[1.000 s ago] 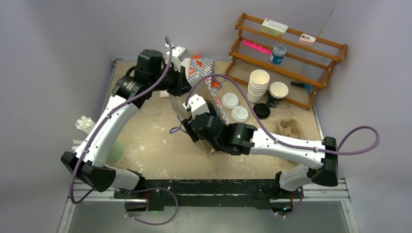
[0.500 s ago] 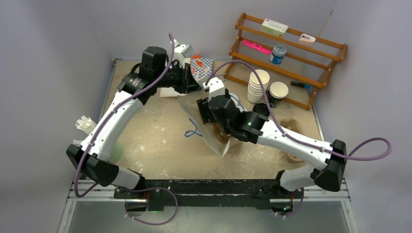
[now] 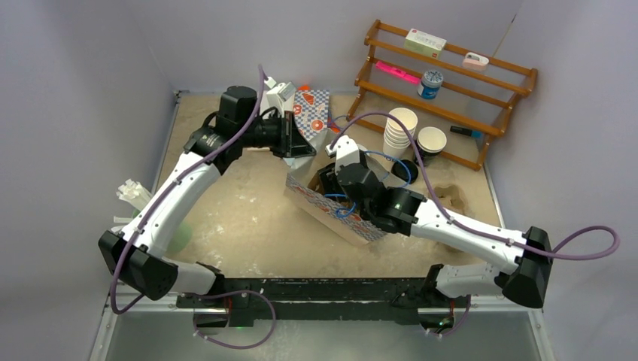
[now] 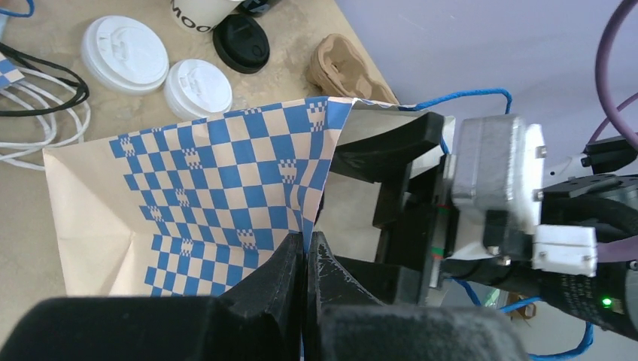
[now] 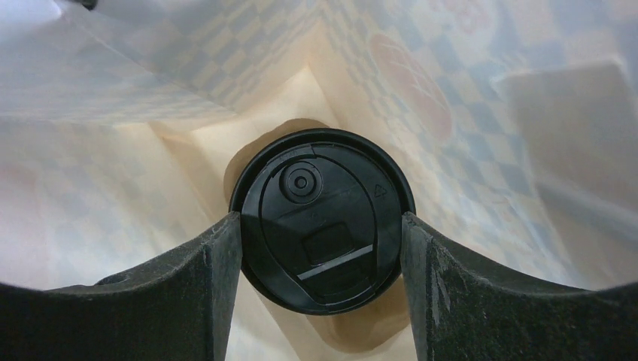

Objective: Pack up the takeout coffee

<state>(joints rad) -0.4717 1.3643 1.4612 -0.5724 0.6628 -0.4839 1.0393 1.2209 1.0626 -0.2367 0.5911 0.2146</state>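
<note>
1. Two claws work on one blue-checked paper bag [image 3: 342, 219], which lies tilted on the sandy bench [image 3: 226, 214] between the arms.
2. The left claw [image 4: 306, 252] is pinched closed on the bag's rim. Its fingers are pressed together with a fold of the checked paper between them, and the bag's mouth gapes just beside it.
3. The right claw [image 5: 320, 222] reaches inside the bag and grips the takeout coffee cup [image 5: 323, 195], with a finger [image 5: 188, 286] touching each side of the round black sip lid.
4. That cup is held up inside the bag, well above its bottom, with its lid facing the right wrist camera and pale paper walls all around it.
5. Outside the bag, the left wrist view shows a large white lid [image 4: 124, 54] and a smaller white lid [image 4: 197, 89] lying flat on the bench. Near them are a loose black lid [image 4: 242, 43] and a brown pulp cup carrier [image 4: 342, 66].
6. At the far right of the bench, a stack of lidless white cups [image 3: 399, 129] stands in front of a wooden rack [image 3: 527, 81].
</note>
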